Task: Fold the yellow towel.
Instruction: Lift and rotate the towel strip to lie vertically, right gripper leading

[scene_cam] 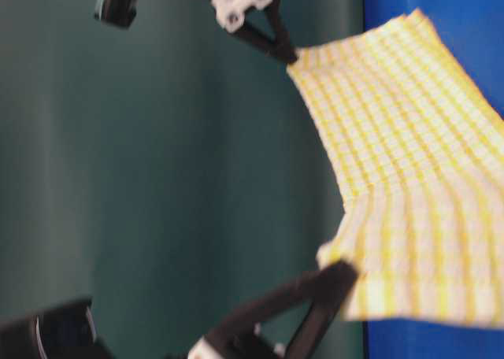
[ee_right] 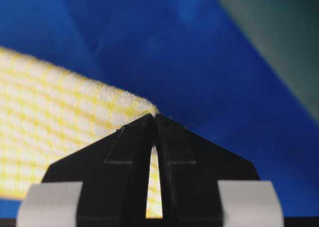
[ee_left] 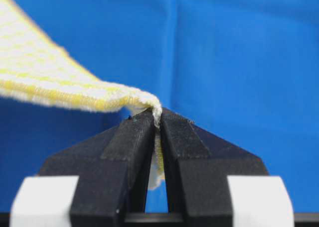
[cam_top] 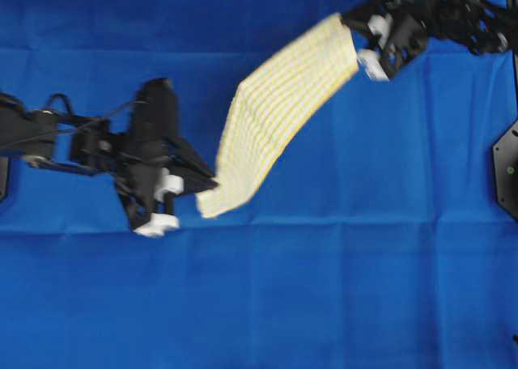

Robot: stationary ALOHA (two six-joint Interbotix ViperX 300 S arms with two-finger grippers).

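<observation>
The yellow towel (cam_top: 279, 110), checked yellow and white, hangs stretched in the air between my two grippers, running from lower left to upper right over the blue cloth. My left gripper (cam_top: 212, 180) is shut on its lower corner; in the left wrist view the hem (ee_left: 75, 95) bends into the pinched fingertips (ee_left: 177, 130). My right gripper (cam_top: 346, 19) is shut on the upper corner; the right wrist view shows the towel (ee_right: 60, 122) spreading left from the closed tips. From table level the towel (scene_cam: 409, 162) sags in a shallow V between both grippers.
A plain blue cloth (cam_top: 324, 288) covers the whole table surface. A black mount (cam_top: 507, 167) sits at the right edge. A dark green backdrop (scene_cam: 173, 178) stands behind the table in the table-level view.
</observation>
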